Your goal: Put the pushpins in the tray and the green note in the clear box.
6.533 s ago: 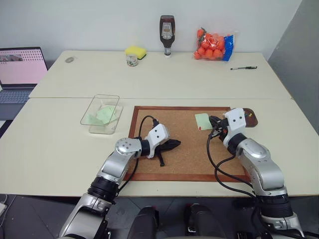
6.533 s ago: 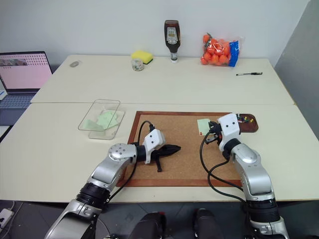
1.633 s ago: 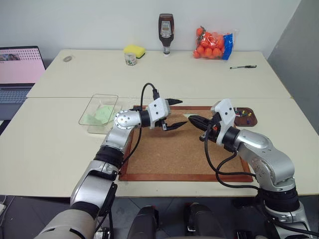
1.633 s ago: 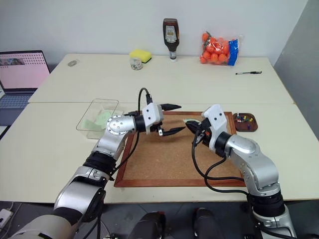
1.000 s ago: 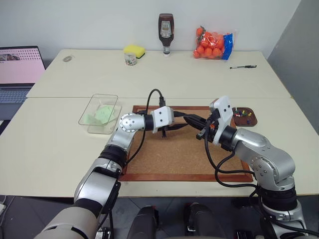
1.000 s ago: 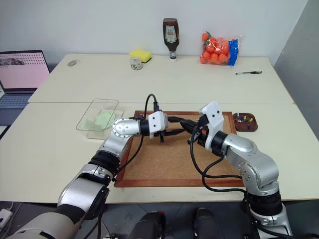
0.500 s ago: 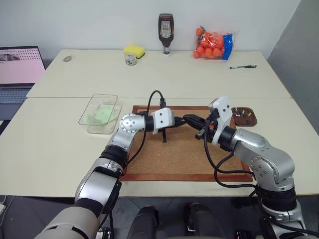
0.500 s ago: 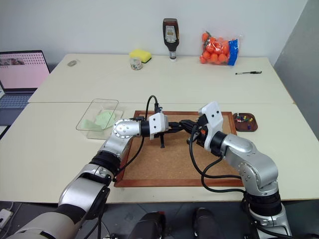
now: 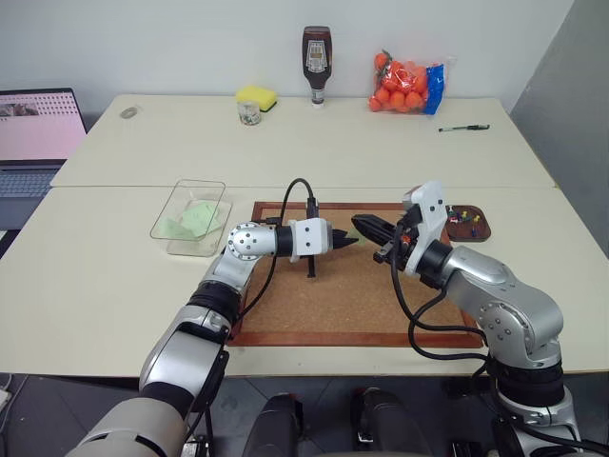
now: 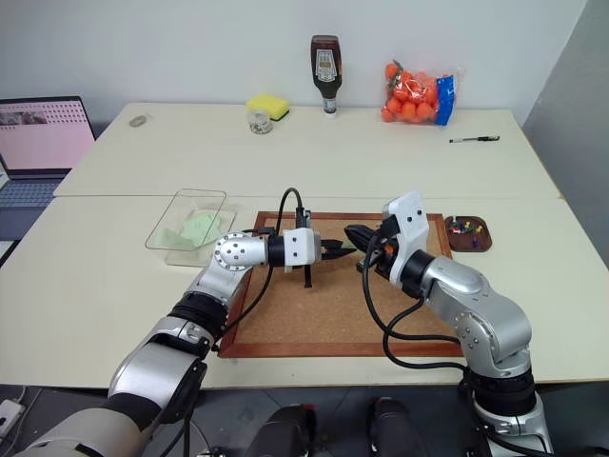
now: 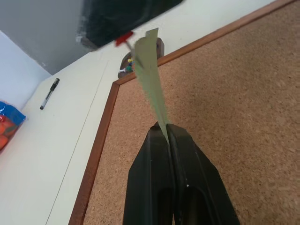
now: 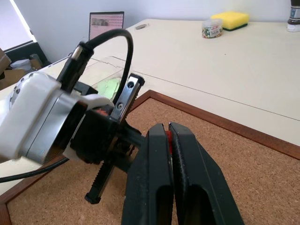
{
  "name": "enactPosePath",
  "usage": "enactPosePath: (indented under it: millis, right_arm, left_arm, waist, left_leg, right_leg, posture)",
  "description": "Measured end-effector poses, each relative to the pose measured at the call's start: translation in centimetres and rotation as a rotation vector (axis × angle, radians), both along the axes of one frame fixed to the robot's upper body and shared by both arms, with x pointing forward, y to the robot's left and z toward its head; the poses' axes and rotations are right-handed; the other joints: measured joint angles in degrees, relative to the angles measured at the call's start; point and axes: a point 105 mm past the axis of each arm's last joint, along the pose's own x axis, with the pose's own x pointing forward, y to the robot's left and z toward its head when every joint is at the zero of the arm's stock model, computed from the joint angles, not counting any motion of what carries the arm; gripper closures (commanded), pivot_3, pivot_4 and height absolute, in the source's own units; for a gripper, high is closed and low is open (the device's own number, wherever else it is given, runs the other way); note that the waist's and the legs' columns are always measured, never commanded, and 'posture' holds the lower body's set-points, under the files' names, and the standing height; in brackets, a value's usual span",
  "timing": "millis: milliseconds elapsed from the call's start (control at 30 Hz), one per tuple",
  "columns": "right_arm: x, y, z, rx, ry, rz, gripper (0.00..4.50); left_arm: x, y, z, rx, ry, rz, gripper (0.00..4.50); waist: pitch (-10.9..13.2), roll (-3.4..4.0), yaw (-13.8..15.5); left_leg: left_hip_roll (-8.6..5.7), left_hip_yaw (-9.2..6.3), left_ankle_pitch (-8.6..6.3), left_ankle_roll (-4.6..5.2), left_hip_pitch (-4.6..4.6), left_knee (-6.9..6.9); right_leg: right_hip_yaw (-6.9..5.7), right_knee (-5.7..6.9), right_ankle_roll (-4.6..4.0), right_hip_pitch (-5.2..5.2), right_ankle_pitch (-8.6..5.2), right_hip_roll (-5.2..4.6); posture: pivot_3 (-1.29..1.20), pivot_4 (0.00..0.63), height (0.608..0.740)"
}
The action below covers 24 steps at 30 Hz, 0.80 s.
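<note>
Over the table (image 9: 114,276) and its corkboard (image 9: 352,305), the robot's two arms met tip to tip in mid-air above the board. The left gripper (image 9: 348,242), whose jaws had stood apart around the paper a second earlier, was now clamped fully shut on the lower edge of the green note (image 11: 151,75), as the left wrist view showed. The right gripper (image 9: 366,226) remained closed tight, a red pushpin (image 11: 123,38) pinched between its fingers at the note's upper end.

The clear box (image 9: 164,221) sat on the table just left of the board, with pale green paper already lying inside. The tray (image 9: 479,226) lay off the board's far right corner, several coloured pins (image 9: 461,215) in it.

With each gripper now holding its own item, note and pin looked ready to be pulled apart; whether the pin still pierced the paper could not be told. A clean separation would likely send the note left to the box and the pin right to the tray. The thin slip could tear or slide from the pinch if tugged too sharply.
</note>
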Motion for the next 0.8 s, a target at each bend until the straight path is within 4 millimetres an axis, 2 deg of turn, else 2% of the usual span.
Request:
enactPosePath:
  millis: [200, 300, 467, 600, 700, 800]
  right_arm:
    - [0.3, -1.0, 0.4, 0.012, -0.01, -0.044, 4.5]
    - [0.5, -2.6, 0.4, 0.005, -0.012, -0.095, 4.5]
    - [1.3, -7.4, -0.3, -0.092, -0.009, -0.27, 4.5]
    - [3.2, -12.4, -2.9, -0.208, 0.058, -0.478, 4.5]
    - [4.3, -14.7, -4.5, -0.251, 0.085, -0.575, 4.5]
    - [5.7, -16.2, -5.0, -0.275, 0.085, -0.641, 4.5]
  left_arm:
    - [0.0, 0.5, -0.4, 0.038, -0.065, 0.014, 4.47]
    - [0.1, 0.9, -1.0, 0.037, -0.055, 0.036, 4.47]
    - [0.2, 1.3, -1.1, 0.01, -0.004, 0.087, 4.47]
    - [0.6, 1.4, 1.0, -0.082, 0.029, 0.144, 4.47]
    - [0.4, 1.3, 1.5, -0.106, 0.056, 0.16, 4.47]
    - [-0.1, 1.2, 1.3, -0.113, 0.077, 0.166, 4.47]
  waist:
    - [0.0, 0.0, 0.0]
    - [0.0, 0.0, 0.0]
    - [0.0, 0.0, 0.0]
    - [0.0, 0.0, 0.0]
    - [0.0, 0.01, -0.2]
    - [0.0, 0.01, -0.5]
  left_leg:
    - [0.0, 0.01, 0.0, 0.0, 0.01, 0.0]
    - [0.0, 0.01, 0.0, 0.0, 0.0, 0.0]
    - [-0.01, 0.02, 0.0, 0.0, 0.0, 0.02]
    - [-0.01, 0.12, 0.0, 0.0, 0.07, 0.03]
    - [0.06, 0.22, 0.0, 0.0, 0.14, 0.0]
    - [0.09, 0.3, 0.0, 0.0, 0.22, 0.0]
  right_leg:
    - [0.0, 0.02, 0.0, 0.0, 0.0, 0.0]
    - [0.01, 0.01, 0.0, 0.0, 0.0, -0.01]
    - [0.03, 0.0, 0.0, 0.01, 0.01, -0.02]
    - [0.07, 0.06, -0.01, 0.03, 0.04, -0.01]
    - [0.12, 0.09, -0.01, 0.02, 0.04, 0.04]
    - [0.14, 0.14, -0.06, 0.02, 0.07, 0.07]
  posture:
    - [0.0, 0.15, 0.74]
    - [0.0, 0.15, 0.74]
    - [0.0, 0.15, 0.74]
    - [0.0, 0.15, 0.74]
    - [0.0, 0.15, 0.74]
    - [0.0, 0.15, 0.74]
